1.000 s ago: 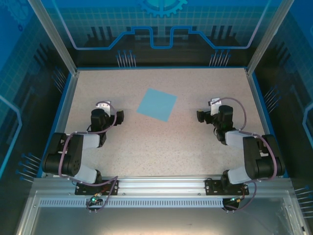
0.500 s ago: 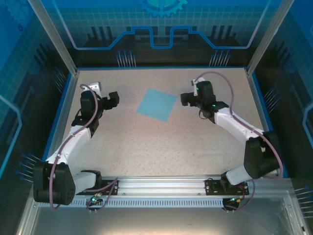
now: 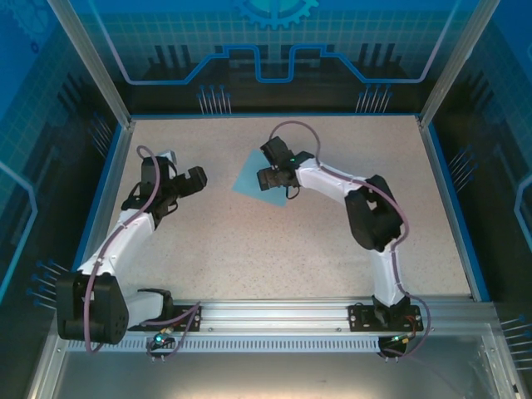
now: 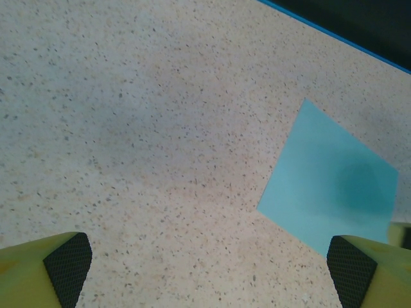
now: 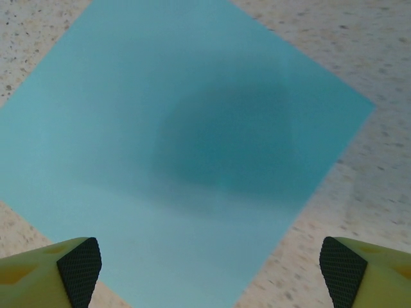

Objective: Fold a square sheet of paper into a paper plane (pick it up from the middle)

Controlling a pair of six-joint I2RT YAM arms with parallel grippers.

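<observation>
The square sheet of paper (image 3: 248, 179) is light blue and lies flat and uncreased on the speckled table, turned like a diamond, behind the middle. My right gripper (image 3: 268, 177) hangs over its centre, pointing down. In the right wrist view the sheet (image 5: 192, 147) spreads under the open gripper (image 5: 209, 266), whose shadow darkens it. Nothing is between the fingers. My left gripper (image 3: 197, 177) stands open to the sheet's left, over bare table. From its wrist the gripper (image 4: 209, 269) sees the sheet (image 4: 327, 192) at the right. The paper plane is out of view.
The beige table (image 3: 274, 249) has a raised blue rim (image 3: 456, 199) on its sides and back. Aluminium posts (image 3: 91, 62) rise at the back corners. A metal rail (image 3: 266, 314) with both arm bases runs along the near edge.
Both arms unfolded from their rest poses. The right gripper swung left from the table's right side to above the sheet. The left gripper rose, turned and stayed left of the sheet.
</observation>
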